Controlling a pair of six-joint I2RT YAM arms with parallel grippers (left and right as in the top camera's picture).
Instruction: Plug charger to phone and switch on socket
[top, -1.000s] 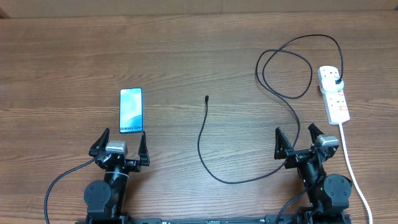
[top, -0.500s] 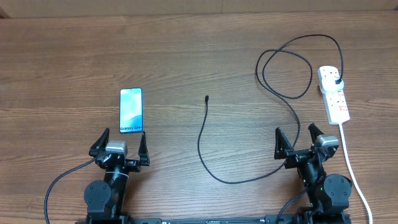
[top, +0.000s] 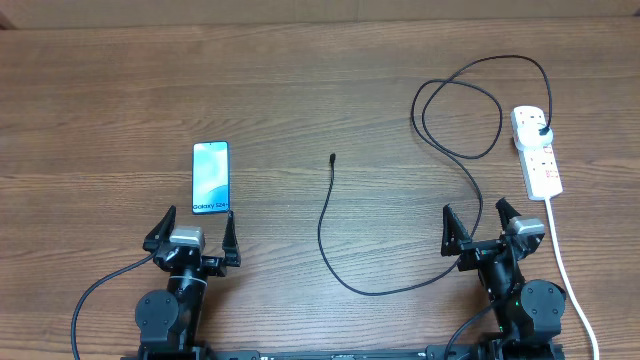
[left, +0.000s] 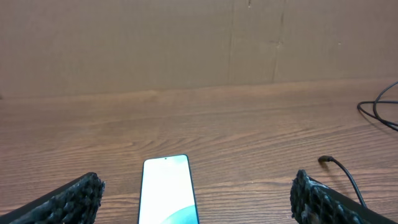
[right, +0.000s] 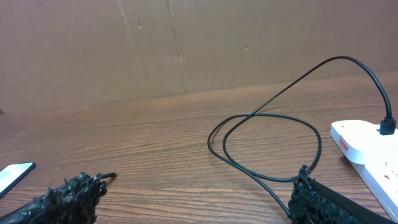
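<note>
The phone (top: 210, 178) lies flat on the wood table at the left, screen lit light blue; in the left wrist view the phone (left: 167, 191) sits just ahead, between my open fingers. My left gripper (top: 197, 227) stands open just below it, holding nothing. The charger (top: 325, 225) is a thin black cable curving across the middle, its connector tip (top: 332, 158) loose on the table; its plug (top: 541, 130) sits in the socket (top: 538, 152), a white strip at the right. My right gripper (top: 477, 223) is open and empty, left of the socket. The cable loop (right: 267, 146) and socket (right: 367, 146) show ahead of it.
A thick white cord (top: 568, 275) runs from the socket down past my right arm to the table's front edge. A brown cardboard wall (left: 199, 43) backs the far side of the table.
</note>
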